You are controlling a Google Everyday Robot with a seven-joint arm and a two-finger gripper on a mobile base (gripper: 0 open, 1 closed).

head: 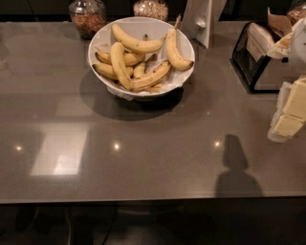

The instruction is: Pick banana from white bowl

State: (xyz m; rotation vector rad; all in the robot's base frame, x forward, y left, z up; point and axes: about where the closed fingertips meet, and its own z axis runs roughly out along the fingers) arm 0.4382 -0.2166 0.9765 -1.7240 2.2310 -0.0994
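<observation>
The white bowl (101, 34) stands at the back middle of the grey countertop, lined with crumpled white paper and holding several bananas. The banana (136, 44), long, evenly curved and bright yellow, lies across the top of the pile. A thicker banana with a dark tip (175, 50) leans at the bowl's right side. A brown-streaked banana (152, 76) lies at the front. My gripper (288, 120), made of cream-coloured blocks, hangs at the far right edge of the camera view, well right of the bowl and lower in the frame. It holds nothing that I can see.
Two glass jars with brown contents (87, 16) (150, 8) stand behind the bowl. A white upright stand (201, 21) is just right of the bowl. A black holder with pale items (258, 57) sits at the right. The counter's front edge (143, 200) runs along the bottom.
</observation>
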